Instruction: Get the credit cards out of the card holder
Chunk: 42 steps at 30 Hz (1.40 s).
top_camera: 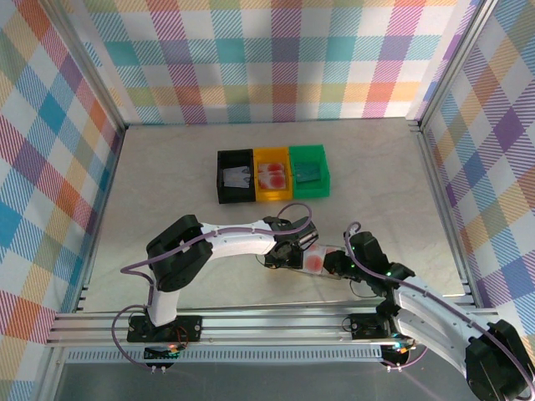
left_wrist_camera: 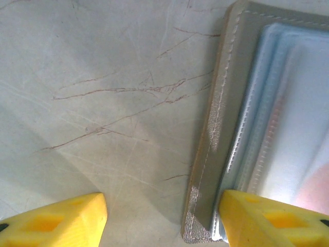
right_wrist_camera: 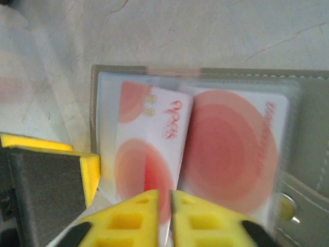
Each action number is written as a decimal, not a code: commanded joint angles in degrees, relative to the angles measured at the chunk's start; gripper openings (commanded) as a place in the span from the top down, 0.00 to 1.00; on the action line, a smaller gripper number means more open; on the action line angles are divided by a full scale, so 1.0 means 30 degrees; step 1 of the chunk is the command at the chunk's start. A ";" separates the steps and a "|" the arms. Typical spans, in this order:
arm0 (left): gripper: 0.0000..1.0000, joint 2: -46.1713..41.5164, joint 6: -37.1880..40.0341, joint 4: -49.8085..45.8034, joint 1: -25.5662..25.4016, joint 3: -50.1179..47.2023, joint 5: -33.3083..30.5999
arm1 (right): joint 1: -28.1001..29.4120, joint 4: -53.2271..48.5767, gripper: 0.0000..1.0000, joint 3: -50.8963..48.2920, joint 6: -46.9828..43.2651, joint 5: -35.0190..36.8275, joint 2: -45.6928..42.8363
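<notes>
Yellow fingers (right_wrist_camera: pixel 141 213) of the right hand (right_wrist_camera: pixel 165 200) sit at 6 o'clock, almost together with a slit between them. They lie over the lower edge of a red card (right_wrist_camera: pixel 149 128) askew on the open holder (right_wrist_camera: pixel 308 113), with a second card (right_wrist_camera: pixel 231 149) straight at its 3 o'clock; whether they pinch it I cannot tell. Left hand (left_wrist_camera: pixel 162 218), in its wrist view, is spread wide, one finger at 7 o'clock over bare desk (left_wrist_camera: pixel 103 77), the other at 5 o'clock over the holder's corner. From above, both hands meet at the holder toward 5 o'clock of centre, with the bins (top_camera: pixel 273 196) at its 12 o'clock.
</notes>
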 commanded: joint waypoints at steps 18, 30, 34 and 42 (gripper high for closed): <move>0.37 0.1203 0.1026 -0.0123 -0.0911 0.1290 0.2263 | -0.0323 0.0443 0.72 -0.0503 0.0470 -0.0171 -0.0563; 0.37 0.0030 0.1246 -0.1230 -0.0883 0.1784 0.0457 | -0.0393 0.1066 0.73 -0.0813 0.0736 -0.0142 -0.0357; 0.37 0.0036 0.1381 -0.1433 -0.0882 0.2088 0.0284 | -0.0415 0.1165 0.73 -0.0839 0.0671 -0.0113 -0.0358; 0.36 0.0781 0.1406 -0.1247 -0.0881 0.2197 0.0520 | -0.0667 0.0074 0.73 -0.0644 0.0283 0.0105 -0.0590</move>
